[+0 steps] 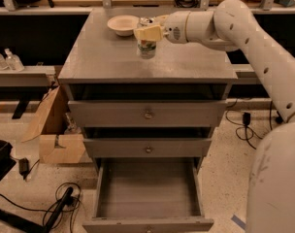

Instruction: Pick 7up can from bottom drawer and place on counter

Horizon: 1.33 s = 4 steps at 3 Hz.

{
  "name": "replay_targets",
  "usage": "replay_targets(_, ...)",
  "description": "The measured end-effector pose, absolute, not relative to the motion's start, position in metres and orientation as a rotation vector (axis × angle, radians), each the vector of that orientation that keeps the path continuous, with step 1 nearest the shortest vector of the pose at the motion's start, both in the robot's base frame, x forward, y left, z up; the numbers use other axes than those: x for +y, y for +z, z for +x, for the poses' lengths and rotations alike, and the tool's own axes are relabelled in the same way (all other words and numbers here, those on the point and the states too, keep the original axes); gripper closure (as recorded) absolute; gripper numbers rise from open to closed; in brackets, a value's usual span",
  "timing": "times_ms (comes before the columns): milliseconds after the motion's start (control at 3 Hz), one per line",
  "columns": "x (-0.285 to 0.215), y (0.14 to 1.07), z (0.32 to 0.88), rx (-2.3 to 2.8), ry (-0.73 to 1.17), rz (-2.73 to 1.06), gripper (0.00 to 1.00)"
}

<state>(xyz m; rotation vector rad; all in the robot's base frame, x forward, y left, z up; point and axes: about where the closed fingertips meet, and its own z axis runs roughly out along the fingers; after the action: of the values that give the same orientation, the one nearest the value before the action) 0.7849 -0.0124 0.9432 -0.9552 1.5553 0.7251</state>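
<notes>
My gripper (pixel 148 32) is over the middle of the grey counter (pixel 99 57), shut on the 7up can (pixel 146 46). The can is upright, pale silver with greenish markings, its shiny lid showing just above the cream fingers (pixel 148 33). Its base is at or just above the counter surface; I cannot tell whether it touches. The bottom drawer (pixel 148 188) is pulled open and its inside is bare. The white arm reaches in from the right.
A cream round bowl (pixel 122 24) sits on the counter just behind and left of the can. Two shut grey knobbed drawer fronts (pixel 147 113) are above the open drawer. A cardboard box (pixel 55 130) and cables (pixel 60 203) lie on the floor at left.
</notes>
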Motion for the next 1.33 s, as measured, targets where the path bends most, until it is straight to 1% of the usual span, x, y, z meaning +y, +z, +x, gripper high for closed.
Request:
replay_targets(667,-0.027,0.886,0.817,1.624,0.683,-0.934,0.98)
replay_targets(1000,-0.027,0.896,0.817,1.624,0.683,-0.934,0.68)
replay_targets(1333,-0.027,0.896,0.817,1.624,0.683,-0.934,0.46)
